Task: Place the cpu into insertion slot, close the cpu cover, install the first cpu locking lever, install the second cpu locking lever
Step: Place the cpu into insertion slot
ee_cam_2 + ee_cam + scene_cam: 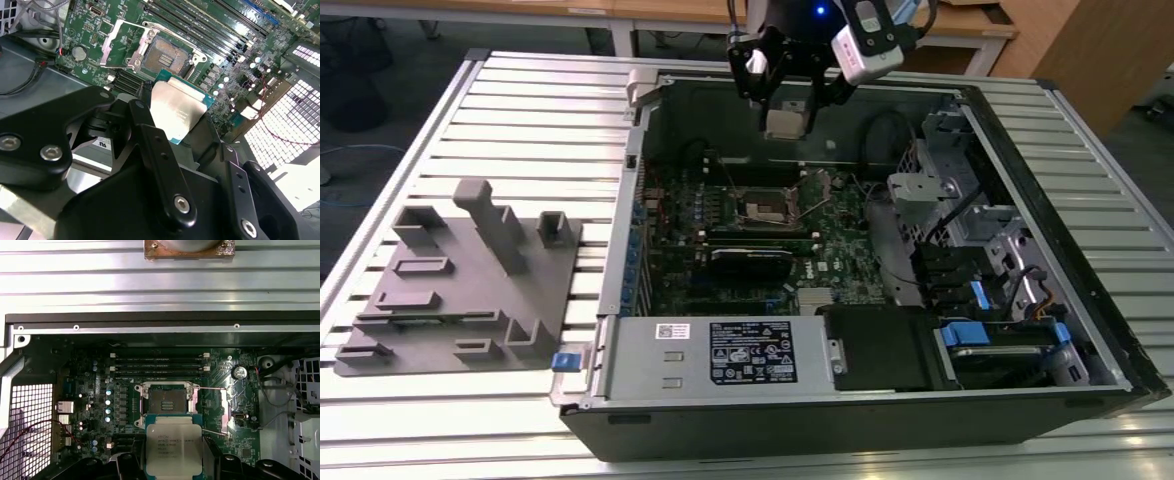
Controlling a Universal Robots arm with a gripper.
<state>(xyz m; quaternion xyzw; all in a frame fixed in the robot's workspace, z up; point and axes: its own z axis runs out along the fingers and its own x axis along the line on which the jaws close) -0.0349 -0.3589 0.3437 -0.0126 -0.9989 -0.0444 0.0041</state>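
Note:
My gripper [785, 112] hangs over the far side of the open computer case, shut on the cpu [785, 123], a flat square chip with a silvery top. In both wrist views the cpu [176, 111] [173, 444] sits between the black fingers [150, 140]. It is held in the air, above and a little short of the insertion slot [161, 56] [164, 401]. The insertion slot [765, 205] lies bare on the green motherboard. The cpu cover [121, 44] [221, 407] stands swung open beside the slot. Two thin lever rods [212, 388] stick out by the cover.
The case walls [635, 200] ring the motherboard. A black card [750, 263] lies just nearer than the slot, and a power supply [720, 352] sits at the near side. Drive cages and cables [961, 215] crowd the exterior view's right. A grey fixture [467, 280] rests outside on the left.

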